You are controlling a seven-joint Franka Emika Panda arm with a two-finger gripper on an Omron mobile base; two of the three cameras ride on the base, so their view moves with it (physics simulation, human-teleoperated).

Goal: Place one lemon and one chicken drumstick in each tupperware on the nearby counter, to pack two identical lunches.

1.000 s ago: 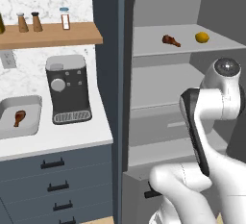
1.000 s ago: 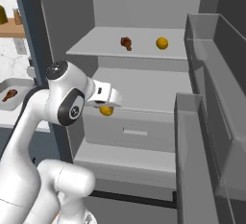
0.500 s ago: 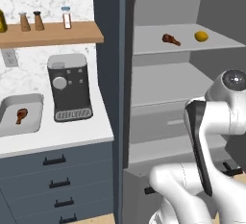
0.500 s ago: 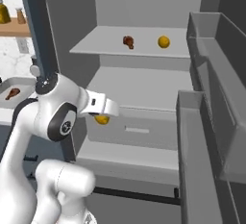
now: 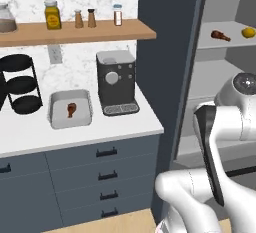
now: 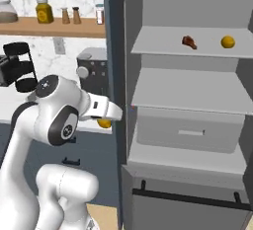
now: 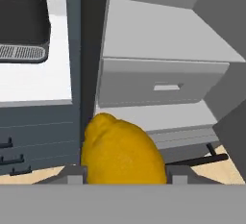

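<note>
My gripper [image 6: 105, 121] is shut on a lemon [image 6: 104, 123], held in the air in front of the fridge's left wall, level with the counter [image 5: 75, 134]. In the hand view that lemon [image 7: 122, 153] bulges large and yellow-orange between my fingertips [image 7: 73, 176]. A grey tupperware [image 5: 86, 119] on the counter left of the coffee machine holds one chicken drumstick [image 5: 71, 109]. On the open fridge's top shelf lie another chicken drumstick [image 6: 189, 41] and a second lemon [image 6: 227, 41], also seen as drumstick [image 5: 220, 35] and lemon [image 5: 248, 32].
A dark coffee machine [image 5: 117, 82] stands at the counter's right end by the fridge wall [image 5: 167, 52]. A black tiered rack [image 5: 20, 84] is at the left. A wooden shelf [image 5: 75, 31] with jars and shakers hangs above. The fridge drawer [image 6: 188, 133] is closed.
The base has driven left, so both views now take in more of the counter. The arm has swung the held lemon out of the fridge, towards the counter.
</note>
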